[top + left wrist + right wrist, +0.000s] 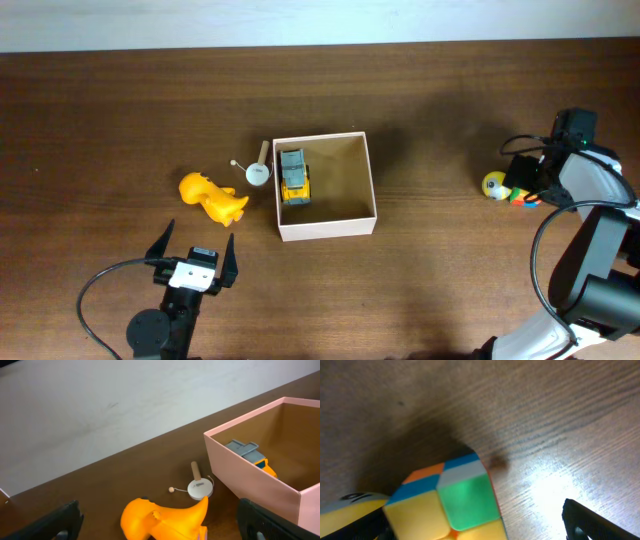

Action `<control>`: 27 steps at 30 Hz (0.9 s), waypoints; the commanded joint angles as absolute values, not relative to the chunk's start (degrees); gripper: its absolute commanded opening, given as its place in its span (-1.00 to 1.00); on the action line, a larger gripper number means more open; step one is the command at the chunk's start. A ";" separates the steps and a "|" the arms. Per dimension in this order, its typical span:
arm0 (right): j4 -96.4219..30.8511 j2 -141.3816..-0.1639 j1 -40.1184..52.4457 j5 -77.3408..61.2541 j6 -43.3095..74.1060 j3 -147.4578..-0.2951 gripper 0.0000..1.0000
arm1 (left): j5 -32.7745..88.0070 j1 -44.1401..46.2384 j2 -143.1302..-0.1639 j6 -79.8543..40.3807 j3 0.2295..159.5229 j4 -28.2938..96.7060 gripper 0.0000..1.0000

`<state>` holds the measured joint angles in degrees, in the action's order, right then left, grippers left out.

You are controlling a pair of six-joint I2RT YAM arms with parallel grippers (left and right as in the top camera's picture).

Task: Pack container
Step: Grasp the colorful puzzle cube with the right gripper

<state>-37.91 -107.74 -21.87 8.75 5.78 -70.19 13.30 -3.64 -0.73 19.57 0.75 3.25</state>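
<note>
The container (327,229) is a square pale pink box with a tan inside at the table's middle. A yellow and grey toy truck (294,176) lies in its left part. An orange toy animal (212,197) lies on the table left of the box. My left gripper (193,255) is open and empty just in front of it. In the left wrist view the orange toy (165,517) sits between the spread fingers (162,530), with the box wall (250,480) at right. My right gripper (527,183) is open at a coloured cube (520,196). The cube (455,505) lies between its fingers, apart from the right finger.
A white disc with a wooden handle and a small bead on a string (258,170) lies against the box's left wall; it also shows in the left wrist view (200,488). A yellow ball (494,186) sits left of the cube. A white wall runs along the far edge.
</note>
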 commanded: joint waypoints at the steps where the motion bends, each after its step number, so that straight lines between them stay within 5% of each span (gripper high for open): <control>1: -39.70 -110.43 -20.78 5.10 4.91 -66.74 0.92 | 13.32 -3.92 -0.30 20.25 0.49 3.51 0.99; 9: -39.59 -110.43 -20.75 5.13 4.89 -66.74 0.72 | 13.32 -3.92 -0.30 20.25 0.49 3.51 0.99; 21: -35.03 -110.43 -20.78 5.15 4.54 -66.74 0.71 | 13.32 -3.92 -0.30 20.25 0.49 3.51 0.99; 27: -34.68 -110.43 -20.75 5.15 4.23 -66.74 0.37 | 13.32 -3.92 -0.30 20.25 0.49 3.51 0.99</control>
